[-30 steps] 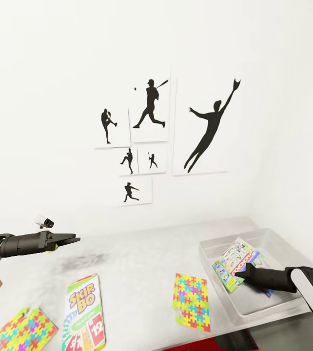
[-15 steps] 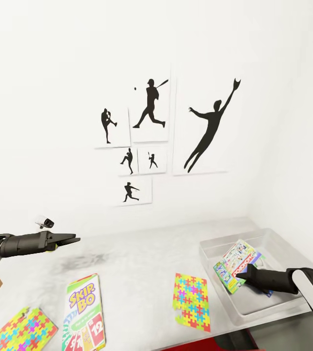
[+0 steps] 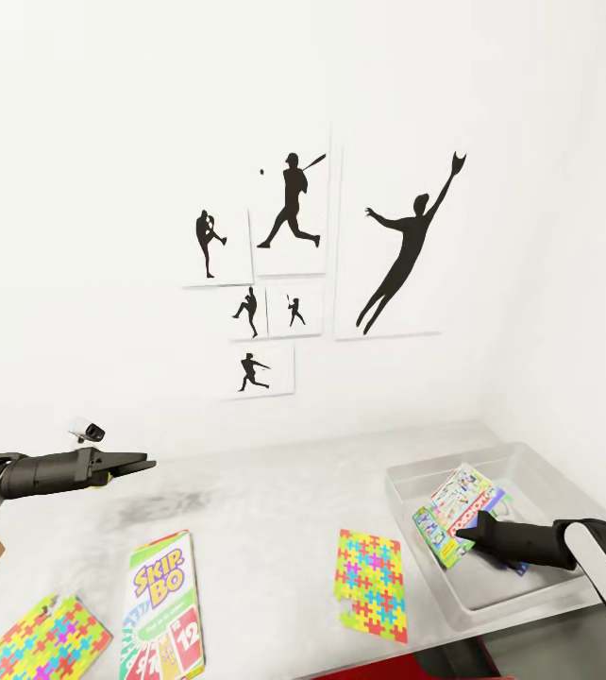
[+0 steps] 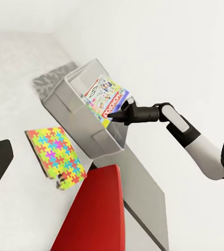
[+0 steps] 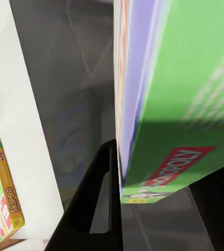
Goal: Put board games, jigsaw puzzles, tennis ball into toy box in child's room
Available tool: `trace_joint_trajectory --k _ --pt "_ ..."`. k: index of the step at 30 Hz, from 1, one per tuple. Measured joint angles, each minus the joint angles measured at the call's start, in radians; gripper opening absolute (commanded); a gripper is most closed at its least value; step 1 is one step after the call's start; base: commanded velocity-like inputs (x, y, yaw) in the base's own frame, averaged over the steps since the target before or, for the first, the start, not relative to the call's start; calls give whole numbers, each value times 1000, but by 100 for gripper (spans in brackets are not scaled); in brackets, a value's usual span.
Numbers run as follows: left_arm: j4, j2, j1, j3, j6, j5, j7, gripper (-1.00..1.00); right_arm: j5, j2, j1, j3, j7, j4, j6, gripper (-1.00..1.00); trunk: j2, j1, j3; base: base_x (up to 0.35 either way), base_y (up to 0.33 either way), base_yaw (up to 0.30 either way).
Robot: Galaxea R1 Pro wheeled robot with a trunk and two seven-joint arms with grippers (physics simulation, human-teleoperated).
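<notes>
Still gripping the Monopoly box (image 3: 459,512) (tilted, inside the toy box (image 3: 530,586)), the right hand (image 3: 465,535) has barely lowered.

I'm seeing a pale grey mottled table (image 3: 275,491) under a plain white wall (image 3: 105,189); the posters (image 3: 289,212) are showing black sports silhouettes on white; the bin (image 3: 530,590) is looking translucent light grey; the game box inside it (image 3: 459,510) is showing white and green with a red band and a purple edge; the other game box (image 3: 161,604) is reading green and white with yellow and purple lettering and red cards; both puzzles (image 3: 372,581) (image 3: 39,640) are glowing in interlocked yellow, pink, green and blue pieces; the right gripper (image 3: 463,535) is looking black against a white forearm; the left gripper (image 3: 143,464) is showing dark grey; a red panel (image 4: 93,214) is showing in the left wrist view.
</notes>
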Motion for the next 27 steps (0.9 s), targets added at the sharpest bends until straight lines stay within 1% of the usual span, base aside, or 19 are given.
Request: trace_joint_trajectory --k 6,27 --pt "0 0 0 0 0 0 0 100 0 4 0 0 0 0 0 -100 0 0 -4 0 0 0" --pt "0 -1 0 0 0 0 0 100 0 7 0 0 0 0 0 -100 0 0 -37 0 0 0"
